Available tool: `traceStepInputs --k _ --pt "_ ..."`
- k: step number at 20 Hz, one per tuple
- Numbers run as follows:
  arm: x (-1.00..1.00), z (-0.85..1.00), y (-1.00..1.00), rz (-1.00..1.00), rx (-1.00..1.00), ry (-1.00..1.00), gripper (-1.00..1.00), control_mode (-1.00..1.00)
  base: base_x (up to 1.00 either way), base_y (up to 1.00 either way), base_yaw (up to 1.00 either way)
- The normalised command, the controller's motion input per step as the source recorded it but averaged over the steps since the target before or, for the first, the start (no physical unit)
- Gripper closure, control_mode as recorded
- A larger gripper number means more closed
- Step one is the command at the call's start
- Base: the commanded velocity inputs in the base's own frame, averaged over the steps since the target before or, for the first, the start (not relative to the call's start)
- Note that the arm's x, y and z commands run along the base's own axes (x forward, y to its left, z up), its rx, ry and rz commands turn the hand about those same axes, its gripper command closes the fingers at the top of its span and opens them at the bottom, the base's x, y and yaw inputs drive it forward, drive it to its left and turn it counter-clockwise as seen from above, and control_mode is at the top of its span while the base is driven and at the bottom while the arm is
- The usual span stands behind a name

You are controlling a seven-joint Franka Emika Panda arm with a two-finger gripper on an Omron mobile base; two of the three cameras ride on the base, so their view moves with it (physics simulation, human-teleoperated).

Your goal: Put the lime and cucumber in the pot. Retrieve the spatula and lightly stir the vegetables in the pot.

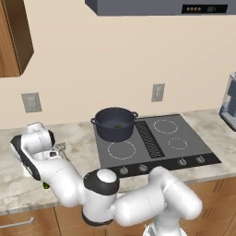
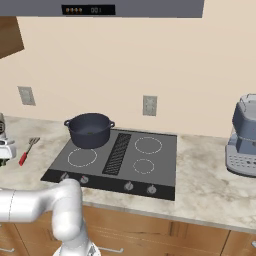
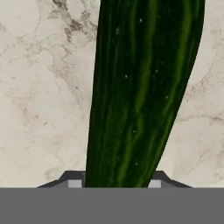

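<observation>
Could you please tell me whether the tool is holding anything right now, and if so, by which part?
The tool straddles the cucumber lying on the counter, a finger on each side. A firm grip cannot be confirmed, nor which part.

The pot [image 2: 89, 129] stands on the back left burner of the cooktop [image 2: 150, 170], its mouth open from above, under the hood [image 1: 161, 7]. The burners beside and before it are bare. Left of the cooktop the spatula [image 2: 27, 150] lies on the table [image 2: 210, 190]. The cucumber [image 3: 140, 96] lies on the table, seemingly close between the jaws.
</observation>
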Motion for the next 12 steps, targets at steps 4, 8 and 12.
traceStepInputs --k 4,8,12 --pt "-0.56 0.66 -0.90 -0.03 0.12 -0.17 1.00 -1.00 0.00 0.00 0.00" --pt "0.00 0.96 -0.84 -0.02 0.11 -0.26 1.00 -1.00 0.00 0.00 0.00" --pt "0.35 1.00 -0.77 0.00 0.01 -0.25 1.00 -1.00 0.00 0.00 0.00"
